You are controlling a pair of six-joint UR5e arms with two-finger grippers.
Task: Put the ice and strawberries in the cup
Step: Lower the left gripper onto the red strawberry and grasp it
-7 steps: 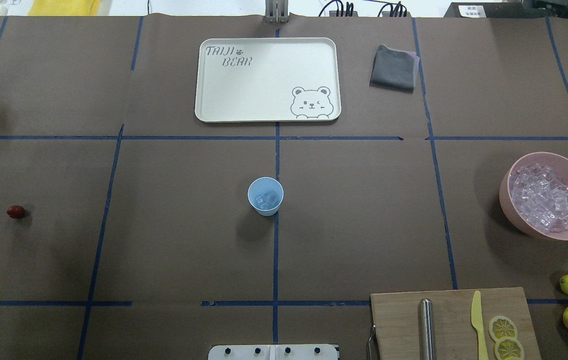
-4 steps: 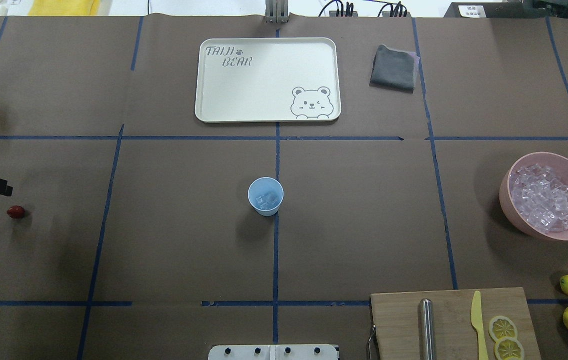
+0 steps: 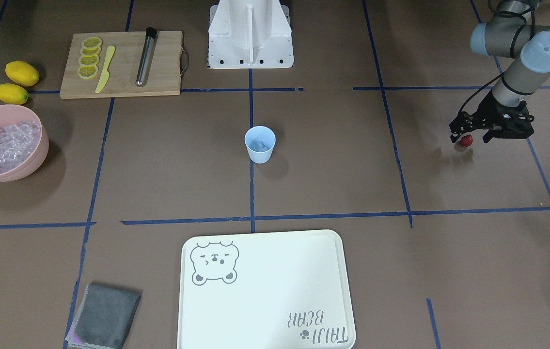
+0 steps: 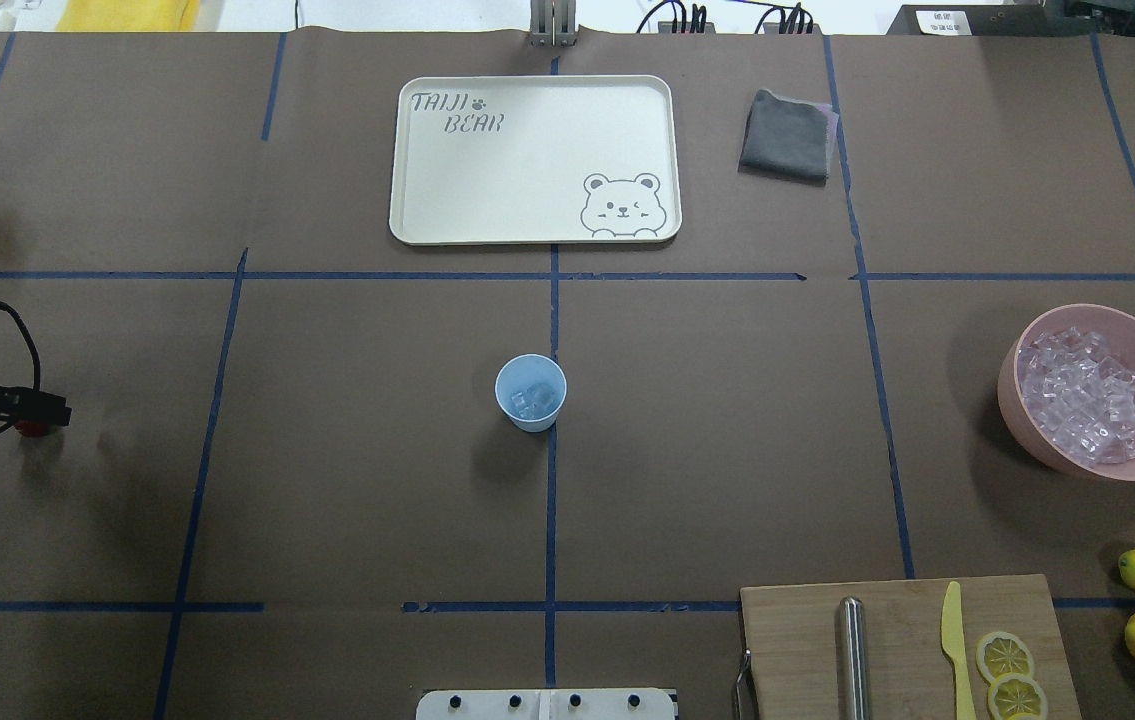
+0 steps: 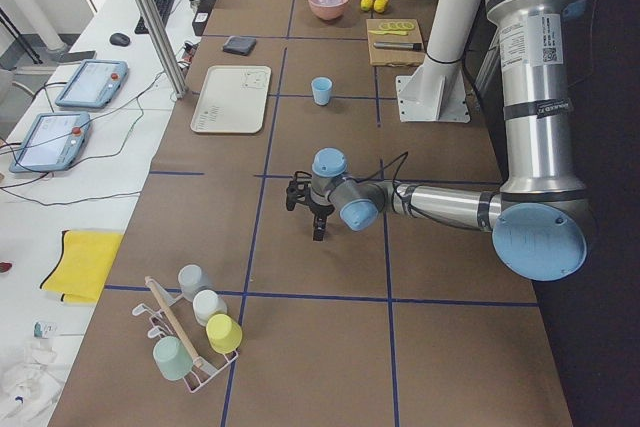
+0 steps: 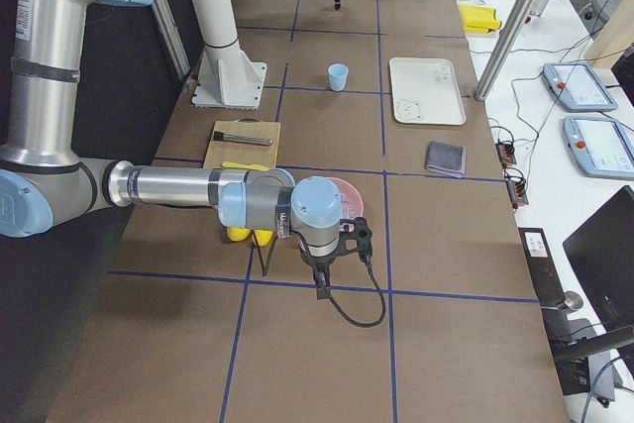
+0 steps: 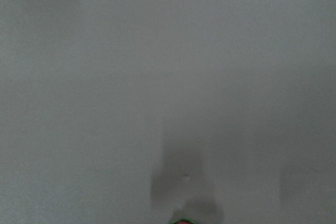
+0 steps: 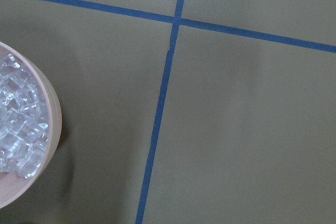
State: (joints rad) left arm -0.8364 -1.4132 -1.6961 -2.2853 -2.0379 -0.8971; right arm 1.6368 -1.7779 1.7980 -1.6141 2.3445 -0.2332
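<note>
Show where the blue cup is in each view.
Exterior front-facing: cup at centre, above the tray.
Overhead exterior: cup at centre, below the tray.
Exterior left: cup upper middle, right of tray.
Exterior right: cup upper middle, left of tray.
Left wrist-mounted: absent.
Right wrist-mounted: absent.
Shared landmark: the tray.

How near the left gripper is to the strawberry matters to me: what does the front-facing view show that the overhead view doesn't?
Front-facing only: the left gripper whole, open, astride the strawberry, plus its arm. Overhead only: a yellow cloth at the frame's top; there the gripper hides most of the strawberry. Both: cup, tray, bowl.
</note>
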